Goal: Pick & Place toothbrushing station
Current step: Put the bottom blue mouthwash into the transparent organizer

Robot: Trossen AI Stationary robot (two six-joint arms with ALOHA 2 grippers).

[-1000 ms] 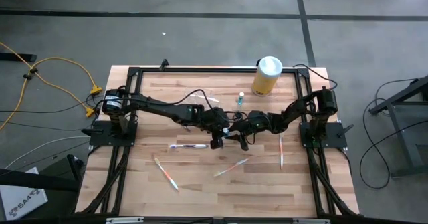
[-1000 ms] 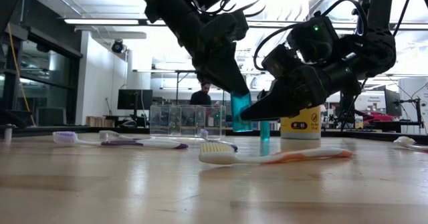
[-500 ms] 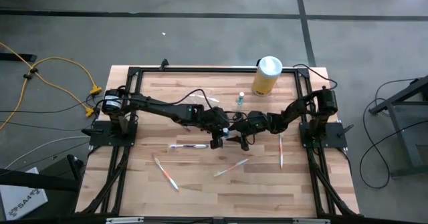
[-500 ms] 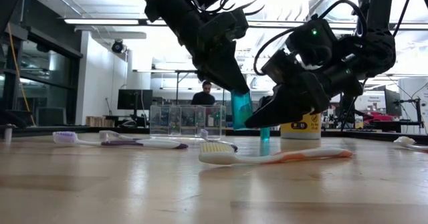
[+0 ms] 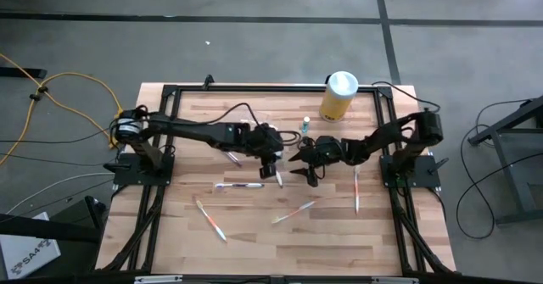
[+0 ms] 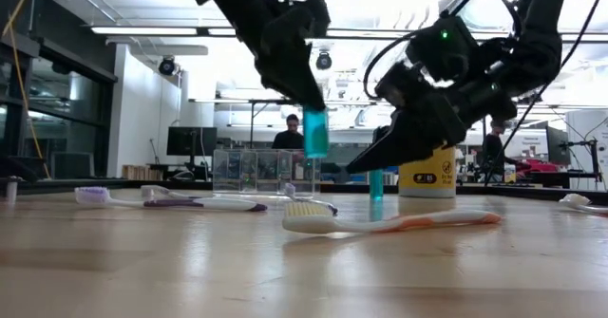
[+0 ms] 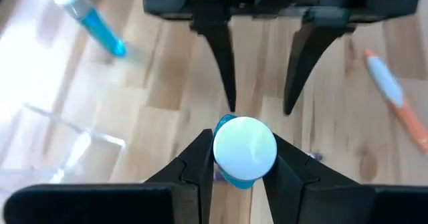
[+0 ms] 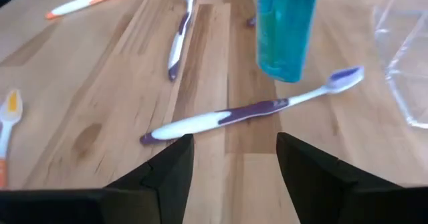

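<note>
L gripper (image 6: 313,133) mid-table is clamped on a teal tube (image 7: 244,150) held off the wood, w/ the clear toothbrushing station (image 6: 264,173) just behind it on the far side, while R gripper (image 5: 297,159) hangs beside it, jaws spread, holding nothing.

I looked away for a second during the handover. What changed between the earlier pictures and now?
The right gripper let go of the blue tube and stands open. The left gripper kept its hold and carried the tube up and toward the clear holder. The toothbrushes, the yellow canister and the small blue bottle stayed put.
</note>
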